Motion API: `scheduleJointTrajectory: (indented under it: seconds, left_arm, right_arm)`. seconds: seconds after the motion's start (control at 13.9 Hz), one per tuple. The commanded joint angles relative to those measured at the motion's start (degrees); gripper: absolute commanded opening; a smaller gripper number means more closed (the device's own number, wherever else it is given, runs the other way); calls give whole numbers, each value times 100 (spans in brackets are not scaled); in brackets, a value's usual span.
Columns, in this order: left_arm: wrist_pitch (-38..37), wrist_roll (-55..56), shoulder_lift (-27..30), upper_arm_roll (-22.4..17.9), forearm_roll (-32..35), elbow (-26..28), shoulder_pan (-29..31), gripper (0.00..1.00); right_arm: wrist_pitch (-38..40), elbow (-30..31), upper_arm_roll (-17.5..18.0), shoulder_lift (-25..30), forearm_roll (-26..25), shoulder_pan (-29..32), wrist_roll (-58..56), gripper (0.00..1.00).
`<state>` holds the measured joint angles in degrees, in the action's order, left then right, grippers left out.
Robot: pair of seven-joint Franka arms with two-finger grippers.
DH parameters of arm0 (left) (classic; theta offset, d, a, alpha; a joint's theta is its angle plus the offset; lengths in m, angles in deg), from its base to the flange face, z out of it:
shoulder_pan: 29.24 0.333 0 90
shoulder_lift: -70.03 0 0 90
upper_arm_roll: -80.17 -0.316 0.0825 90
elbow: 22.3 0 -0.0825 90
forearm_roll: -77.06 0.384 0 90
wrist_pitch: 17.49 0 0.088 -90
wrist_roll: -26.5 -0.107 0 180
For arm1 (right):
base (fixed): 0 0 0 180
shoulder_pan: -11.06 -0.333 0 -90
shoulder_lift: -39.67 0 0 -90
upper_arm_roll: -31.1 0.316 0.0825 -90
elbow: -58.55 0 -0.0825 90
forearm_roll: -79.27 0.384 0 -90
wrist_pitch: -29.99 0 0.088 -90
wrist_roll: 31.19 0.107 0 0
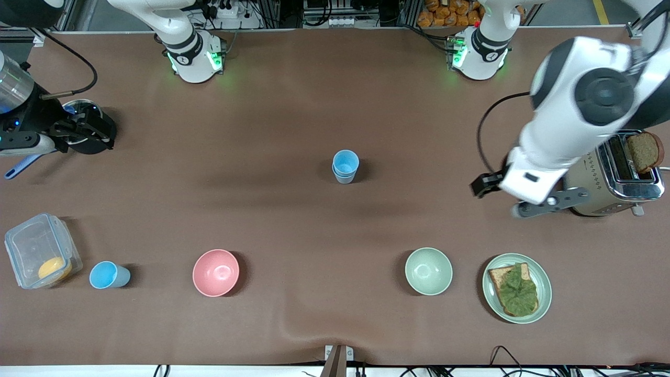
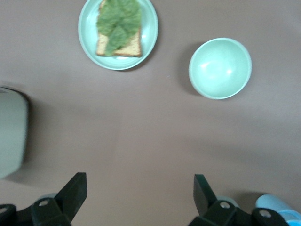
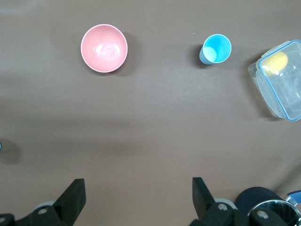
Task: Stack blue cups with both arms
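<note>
Two blue cups (image 1: pixel 345 166) stand nested, one inside the other, at the middle of the table; their edge shows in the left wrist view (image 2: pixel 277 209). A third blue cup (image 1: pixel 109 275) stands alone near the front camera, toward the right arm's end, and shows in the right wrist view (image 3: pixel 216 48). My left gripper (image 1: pixel 484 184) is open and empty in the air beside the toaster, over bare table (image 2: pixel 139 181). My right gripper (image 1: pixel 84 132) is open and empty at the right arm's end, over bare table (image 3: pixel 138 183).
A pink bowl (image 1: pixel 215 272) and a pale green bowl (image 1: pixel 428 270) sit near the front camera. A green plate (image 1: pixel 544 285) holds toast with lettuce. A toaster (image 1: pixel 617 175) holds bread. A clear lidded box (image 1: pixel 36 251) stands beside the lone cup. A black pot (image 1: pixel 97 141) sits off to the side of the right hand.
</note>
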<state>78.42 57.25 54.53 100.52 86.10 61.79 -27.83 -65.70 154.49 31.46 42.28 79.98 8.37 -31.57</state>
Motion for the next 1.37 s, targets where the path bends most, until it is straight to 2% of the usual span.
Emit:
scheduleJointTrajectory:
  seconds: [0.0,0.14,0.43,0.79,0.93,1.29]
  left_arm:
    - [-536,-884,572,-627,-411,187,-150,100]
    - [-941,-1220,880,-970,-490,266,-184,100]
    - [-1214,-1783,1452,-1515,-710,380,-193,100]
    - [-1153,-2186,2129,-1955,-711,1021,-483,100]
    - [-1215,-2600,2217,-1982,-711,1031,-483,100]
    - [-1215,-2566,2165,-1929,-728,890,-448,100]
  right_arm:
    - [77,3,-1,65,-106,-20,-15,100]
    - [95,3,-10,65,-106,-12,-6,100]
    - [104,3,-10,65,-71,-12,-6,100]
    - [139,3,-10,56,-53,-29,-6,100]
    - [139,3,-1,56,-53,-38,-6,100]
    - [139,3,-1,56,-53,-47,-6,100]
